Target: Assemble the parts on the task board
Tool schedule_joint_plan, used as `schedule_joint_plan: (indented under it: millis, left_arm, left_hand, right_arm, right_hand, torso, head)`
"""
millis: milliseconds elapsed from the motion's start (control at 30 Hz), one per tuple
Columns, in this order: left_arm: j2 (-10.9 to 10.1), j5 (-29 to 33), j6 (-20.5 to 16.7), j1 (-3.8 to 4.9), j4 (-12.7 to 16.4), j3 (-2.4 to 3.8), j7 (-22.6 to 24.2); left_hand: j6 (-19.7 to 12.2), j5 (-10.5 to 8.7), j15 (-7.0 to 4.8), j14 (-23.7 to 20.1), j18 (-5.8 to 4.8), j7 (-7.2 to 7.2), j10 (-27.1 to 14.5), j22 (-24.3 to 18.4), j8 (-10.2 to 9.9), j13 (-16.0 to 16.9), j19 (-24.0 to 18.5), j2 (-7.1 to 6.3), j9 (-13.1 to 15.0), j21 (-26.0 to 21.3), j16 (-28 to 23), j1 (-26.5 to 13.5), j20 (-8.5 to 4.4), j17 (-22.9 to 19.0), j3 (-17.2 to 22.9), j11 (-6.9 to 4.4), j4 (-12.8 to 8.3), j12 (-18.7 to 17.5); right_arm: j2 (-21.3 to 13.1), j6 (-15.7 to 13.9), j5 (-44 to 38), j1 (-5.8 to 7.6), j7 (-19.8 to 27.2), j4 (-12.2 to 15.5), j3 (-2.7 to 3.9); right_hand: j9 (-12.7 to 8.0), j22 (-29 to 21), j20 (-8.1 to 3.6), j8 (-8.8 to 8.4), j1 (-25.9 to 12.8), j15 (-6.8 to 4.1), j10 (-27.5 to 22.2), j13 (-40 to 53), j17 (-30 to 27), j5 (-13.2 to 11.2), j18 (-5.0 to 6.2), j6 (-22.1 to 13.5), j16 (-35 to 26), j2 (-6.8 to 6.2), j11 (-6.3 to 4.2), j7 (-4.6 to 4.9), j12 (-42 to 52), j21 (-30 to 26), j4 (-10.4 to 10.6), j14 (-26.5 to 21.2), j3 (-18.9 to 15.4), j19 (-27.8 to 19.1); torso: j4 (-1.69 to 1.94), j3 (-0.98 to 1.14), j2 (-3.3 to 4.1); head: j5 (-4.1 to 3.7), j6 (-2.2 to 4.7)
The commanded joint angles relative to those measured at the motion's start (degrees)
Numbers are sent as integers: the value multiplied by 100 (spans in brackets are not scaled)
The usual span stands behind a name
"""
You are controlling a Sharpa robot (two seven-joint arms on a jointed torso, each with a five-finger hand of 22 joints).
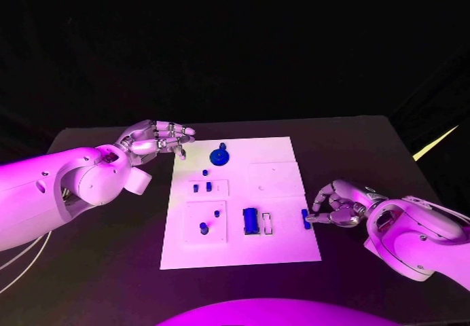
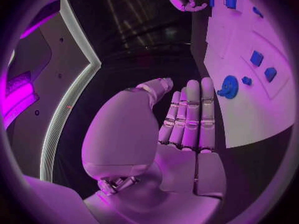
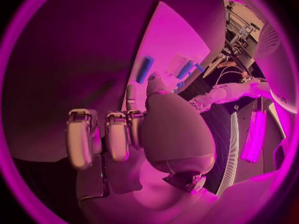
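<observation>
The white task board (image 1: pixel 284 241) lies mid-table. On it are a round blue disc (image 1: pixel 221 157) at the far end, two small blue pieces (image 1: pixel 202 188) in a raised square, a blue peg (image 1: pixel 205 227) in a nearer square, and a blue block (image 1: pixel 250 221). My left hand (image 1: pixel 157 139) hovers off the board's far left corner, fingers straight, holding nothing. The disc (image 2: pixel 228 87) sits just beyond its fingertips (image 2: pixel 193 84). My right hand (image 1: pixel 338 205) hovers at the board's right edge with fingers curled. A short blue piece (image 1: pixel 305 219) lies on the board right beside them.
A white slotted piece (image 1: pixel 267 223) lies next to the blue block. The black table (image 1: pixel 108 272) has bare room left and right of the board. Its far edge runs behind my left hand, against a dark backdrop.
</observation>
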Motion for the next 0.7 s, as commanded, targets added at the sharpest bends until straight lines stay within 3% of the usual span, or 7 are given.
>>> schedule_joint_plan:
  millis: [33, 433, 567, 700]
  left_arm:
    - [-3, 42, 99, -1, 22, 4, 86]
    - [-29, 43, 106, -1, 28, 4, 55]
    - [-30, 43, 112, -1, 28, 4, 49]
    - [-37, 43, 116, -1, 30, 4, 41]
  left_hand:
    - [-29, 9, 26, 3, 79, 125, -38, -12, 34, -8, 29, -3, -6, -34, 7, -62, 29, 10, 2, -7, 27, 37]
    - [-29, 12, 23, 4, 82, 122, -38, -15, 37, -9, 31, 2, -6, -38, 8, -49, 28, 10, 7, -10, 22, 39]
    - [-29, 12, 23, 4, 82, 122, -38, -15, 37, -9, 31, 2, -6, -38, 8, -49, 28, 10, 7, -10, 22, 39]
    - [-29, 12, 23, 4, 82, 122, -38, -15, 37, -9, 31, 2, -6, -38, 8, -49, 28, 10, 7, -10, 22, 39]
  right_arm:
    - [84, 50, -283, -65, -279, -26, -2]
    - [302, 43, -292, -176, -364, -66, -2]
    - [356, 121, -382, -187, -412, -104, -2]
    - [409, 240, -620, -210, -520, -153, -2]
  right_hand:
    - [-11, 1400, 36, -30, -47, 52, 322, 1159, 1223, 36, -46, 64, 0, 6, 17, 3, 5, 40, 20, 536, -10, 498]
    - [-15, 1407, 26, -23, -70, 32, 335, 1170, 1228, 92, -50, 166, 2, 87, -13, -34, 19, 68, 7, 538, 13, 506]
    - [-35, 1409, 3, -53, 208, 5, 340, 1173, 1234, 99, -52, 203, 4, 111, -40, -61, 21, 75, -19, 539, 119, 508]
    - [-75, 1412, -13, -114, 547, -7, 338, 1171, 1239, -45, -55, 242, 5, 78, -51, -71, 12, 88, -22, 540, 352, 511]
  torso:
    - [10, -5, 10]
    - [-3, -4, -3]
    - [0, -3, -6]
    - [-1, -1, -3]
  head:
    - [-2, -14]
    - [27, -52]
    - [30, -54]
    - [32, -56]
